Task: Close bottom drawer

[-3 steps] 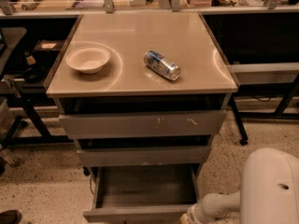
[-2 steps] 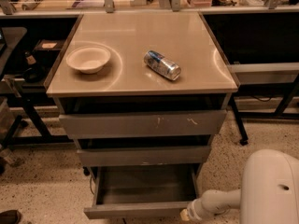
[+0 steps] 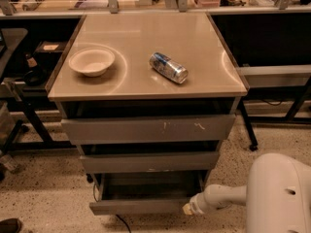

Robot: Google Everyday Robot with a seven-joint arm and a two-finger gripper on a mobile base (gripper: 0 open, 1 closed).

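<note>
Speckled beige floor [image 3: 43, 193] runs around a grey metal cabinet [image 3: 233, 106] that stands in the middle of the view, with dark workbenches on either side of it and a cluttered ledge along the back.

At the far left, a black table frame [image 3: 29, 118] stands beside the cabinet, and the toe of a dark shoe [image 3: 8, 225] shows in the bottom corner. On the left part of the cabinet's smooth tan top [image 3: 146, 33] sits a shallow white bowl [image 3: 92, 61], upright. Right of the middle of the top, well apart from the bowl, a silver and blue can [image 3: 168, 67] lies on its side.

Below the top are three drawers, each narrower than the one above. The top drawer [image 3: 121, 128], the widest, bears white scratch marks on the right of its front. The middle drawer [image 3: 148, 161] sits under it, with a dark gap showing above its front. The bottom drawer [image 3: 138, 206], the narrowest, is lowest in the cabinet and stands pulled out toward the camera, so that its grey tray shows from above behind the plain flat front. A thin black cable [image 3: 122, 223] lies on the floor below it.

The gripper [image 3: 188, 208] is low at the right end of the bottom drawer's front, touching or just beside that corner; whether it is parted or closed cannot be told. Its white arm [image 3: 221, 196] reaches in from the right, out of the robot's rounded white body [image 3: 279, 193] in the lower right corner.
</note>
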